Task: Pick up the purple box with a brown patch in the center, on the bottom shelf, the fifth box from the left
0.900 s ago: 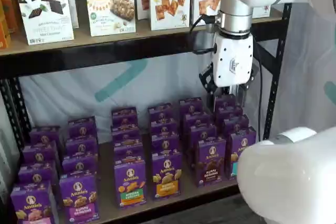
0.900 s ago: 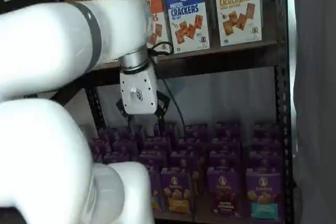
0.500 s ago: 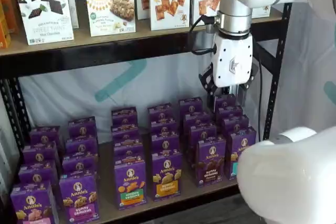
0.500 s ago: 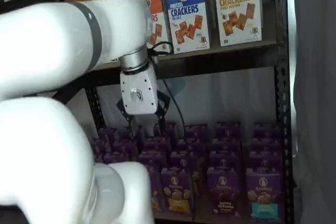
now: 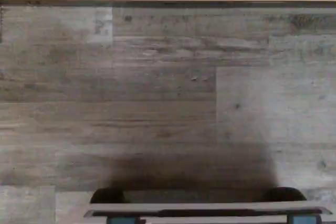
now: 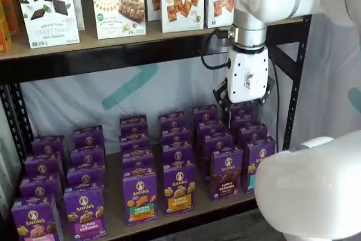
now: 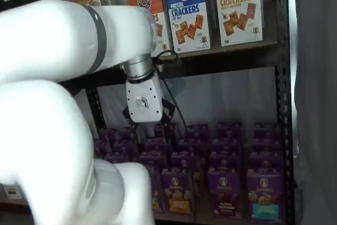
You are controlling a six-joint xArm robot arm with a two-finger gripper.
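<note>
The purple box (image 6: pixel 226 172) with the brown strip is standing upright at the front of its row on the bottom shelf (image 6: pixel 115 218), between an orange-strip carton (image 6: pixel 179 188) and a teal-strip carton (image 6: pixel 258 162); in a shelf view it is also showing at the front (image 7: pixel 226 191). The claw (image 6: pixel 243 107) is hanging above the back of the rows, near the rear cartons and touching none that I can see. Its black fingers are blending into the purple cartons behind, but they are parted. The wrist view is showing grey plank flooring (image 5: pixel 168 103) and the front edge of the surface.
</note>
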